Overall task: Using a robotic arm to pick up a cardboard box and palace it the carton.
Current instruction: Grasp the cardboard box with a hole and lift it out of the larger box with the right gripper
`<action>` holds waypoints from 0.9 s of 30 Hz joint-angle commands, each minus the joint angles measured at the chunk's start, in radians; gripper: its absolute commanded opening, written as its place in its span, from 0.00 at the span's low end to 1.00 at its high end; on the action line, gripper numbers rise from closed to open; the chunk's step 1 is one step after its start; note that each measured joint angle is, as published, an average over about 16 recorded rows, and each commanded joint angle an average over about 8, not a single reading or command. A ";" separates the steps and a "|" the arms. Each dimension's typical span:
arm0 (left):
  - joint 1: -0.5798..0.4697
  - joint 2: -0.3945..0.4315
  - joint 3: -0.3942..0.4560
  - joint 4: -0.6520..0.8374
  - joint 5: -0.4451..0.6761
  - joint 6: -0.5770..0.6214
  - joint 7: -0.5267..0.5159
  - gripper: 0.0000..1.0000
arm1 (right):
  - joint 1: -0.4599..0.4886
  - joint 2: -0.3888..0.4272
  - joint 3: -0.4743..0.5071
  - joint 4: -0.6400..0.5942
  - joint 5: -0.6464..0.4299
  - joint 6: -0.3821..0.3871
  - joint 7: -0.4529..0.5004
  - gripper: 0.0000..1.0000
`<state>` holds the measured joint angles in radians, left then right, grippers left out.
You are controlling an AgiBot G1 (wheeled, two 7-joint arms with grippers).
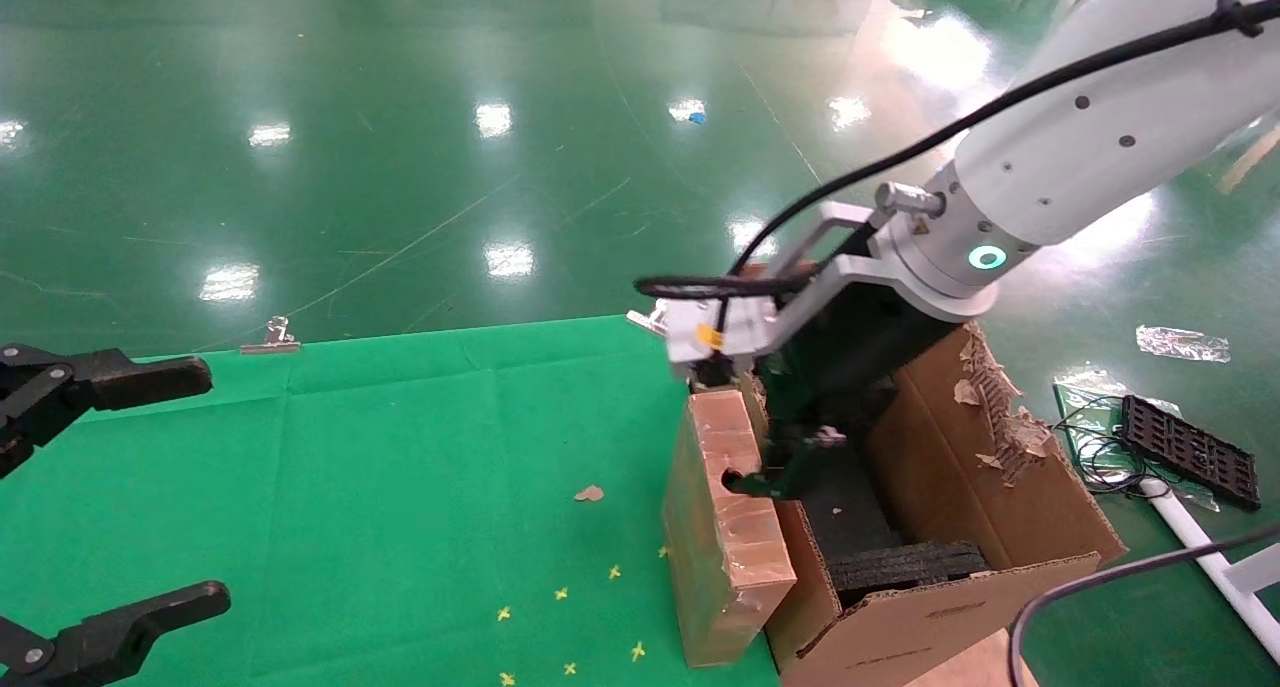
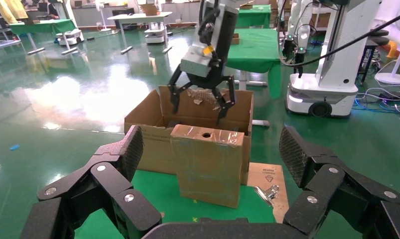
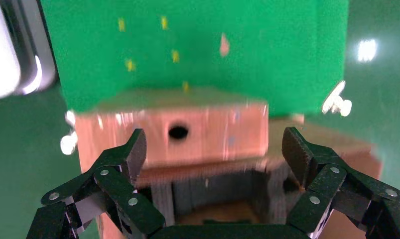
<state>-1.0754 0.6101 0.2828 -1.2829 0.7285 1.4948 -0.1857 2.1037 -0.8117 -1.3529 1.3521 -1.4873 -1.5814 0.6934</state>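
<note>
Left gripper [image 1: 120,492] parked at worktop [image 1: 400,487] left edge, jaws wide apart, empty. Cardboard box [image 1: 722,527] stands on edge on the worktop, touching the carton [image 1: 1000,487] outer wall. Right gripper [image 2: 201,102] above the carton opening, jaws spread, gripping nothing.

The cardboard box [image 1: 722,527] is seen upright on its edge on the green cloth [image 1: 380,487], pressed against the outer wall of the carton [image 1: 1000,467]. The right gripper [image 1: 790,467], on the white robotic arm [image 1: 1090,137], is held above the carton opening and the box, w/ one finger near the box's notch. Black foam [image 1: 905,565] is seen in the carton. The left gripper [image 1: 110,497] is held spread wide at the cloth's left edge.
</note>
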 commanded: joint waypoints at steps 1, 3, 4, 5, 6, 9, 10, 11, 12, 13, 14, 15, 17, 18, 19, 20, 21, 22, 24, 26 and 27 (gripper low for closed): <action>0.000 0.000 0.000 0.000 0.000 0.000 0.000 1.00 | 0.038 0.002 -0.065 0.002 0.003 0.003 -0.005 1.00; 0.000 0.000 0.000 0.000 0.000 0.000 0.000 1.00 | 0.051 -0.005 -0.108 0.003 0.009 0.009 0.002 1.00; 0.000 0.000 0.000 0.000 0.000 0.000 0.000 1.00 | 0.055 -0.009 -0.126 0.003 0.013 0.012 0.007 1.00; 0.000 0.000 0.000 0.000 0.000 0.000 0.000 1.00 | 0.059 -0.013 -0.141 0.003 0.017 0.015 0.012 1.00; 0.000 0.000 0.001 0.000 0.000 0.000 0.000 1.00 | 0.062 -0.016 -0.156 0.003 0.020 0.018 0.017 1.00; 0.000 0.000 0.001 0.000 -0.001 0.000 0.000 1.00 | 0.067 -0.028 -0.190 0.003 0.028 0.028 0.032 1.00; 0.000 0.000 0.001 0.000 -0.001 0.000 0.000 1.00 | 0.067 -0.031 -0.199 0.003 0.030 0.032 0.037 1.00; 0.000 0.000 0.001 0.000 -0.001 0.000 0.000 1.00 | 0.067 -0.034 -0.208 0.003 0.032 0.035 0.041 1.00; 0.000 0.000 0.001 0.000 -0.001 0.000 0.000 1.00 | 0.067 -0.037 -0.215 0.003 0.033 0.038 0.045 1.00; 0.000 0.000 0.001 0.000 -0.001 0.000 0.001 1.00 | 0.067 -0.040 -0.222 0.003 0.033 0.041 0.048 1.00; 0.000 0.000 0.001 0.000 -0.001 0.000 0.001 1.00 | 0.066 -0.043 -0.228 0.003 0.033 0.044 0.052 1.00; 0.000 0.000 0.001 0.000 -0.001 -0.001 0.001 1.00 | 0.066 -0.046 -0.234 0.003 0.033 0.046 0.055 1.00; 0.000 -0.001 0.001 0.000 -0.001 -0.001 0.001 1.00 | 0.065 -0.051 -0.244 0.003 0.033 0.051 0.062 1.00; 0.000 -0.001 0.001 0.000 -0.001 -0.001 0.001 1.00 | 0.065 -0.052 -0.248 0.003 0.032 0.053 0.065 1.00; 0.000 -0.001 0.001 0.000 -0.001 -0.001 0.001 1.00 | 0.064 -0.053 -0.252 0.003 0.032 0.055 0.069 1.00; 0.000 -0.001 0.002 0.000 -0.001 -0.001 0.001 1.00 | 0.064 -0.054 -0.256 0.002 0.032 0.057 0.072 1.00; 0.000 -0.001 0.002 0.000 -0.001 -0.001 0.001 1.00 | 0.065 -0.054 -0.259 0.002 0.033 0.059 0.075 1.00; 0.000 -0.001 0.002 0.000 -0.001 -0.001 0.001 1.00 | 0.065 -0.054 -0.261 0.002 0.033 0.060 0.079 1.00; 0.000 -0.001 0.002 0.000 -0.001 -0.001 0.001 1.00 | 0.068 -0.052 -0.266 0.001 0.035 0.063 0.086 1.00; 0.000 -0.001 0.002 0.000 -0.001 -0.001 0.001 1.00 | 0.074 -0.049 -0.270 -0.001 0.036 0.063 0.102 1.00; 0.000 -0.001 0.002 0.000 -0.001 -0.001 0.001 1.00 | 0.078 -0.048 -0.272 -0.003 0.037 0.060 0.115 1.00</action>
<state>-1.0759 0.6093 0.2848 -1.2829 0.7271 1.4939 -0.1847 2.1878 -0.8612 -1.6248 1.3365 -1.4442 -1.5282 0.8478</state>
